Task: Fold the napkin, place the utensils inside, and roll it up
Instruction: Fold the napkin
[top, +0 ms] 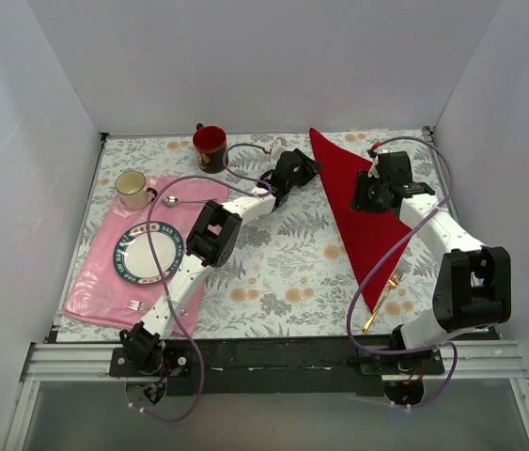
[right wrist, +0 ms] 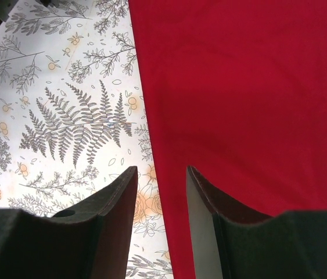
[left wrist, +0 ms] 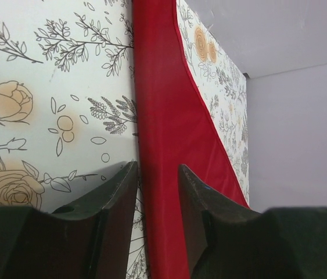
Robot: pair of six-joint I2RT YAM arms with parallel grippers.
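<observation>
Two claws work the same long left edge of the red napkin [top: 363, 240], which lies flat on the right side of the floral tabletop [top: 283, 254]. It is already a triangle, its long edge running from the far side down to a near tip. The left claw [top: 309, 171] sits by the far corner. In its wrist view the jaws stand apart, straddling that edge [left wrist: 169, 116] without pinching it. The right claw [top: 358, 199], further along, also has its jaws parted over the cloth's border [right wrist: 239, 87]. Placed like this, they could probably lift the edge together for another fold. The gold fork [top: 383, 301] lies at the near tip, handy for loading. Whether it touches the cloth I cannot tell. The pink placemat [top: 104, 282] with its plate [top: 125, 256] sits well apart on the left.
</observation>
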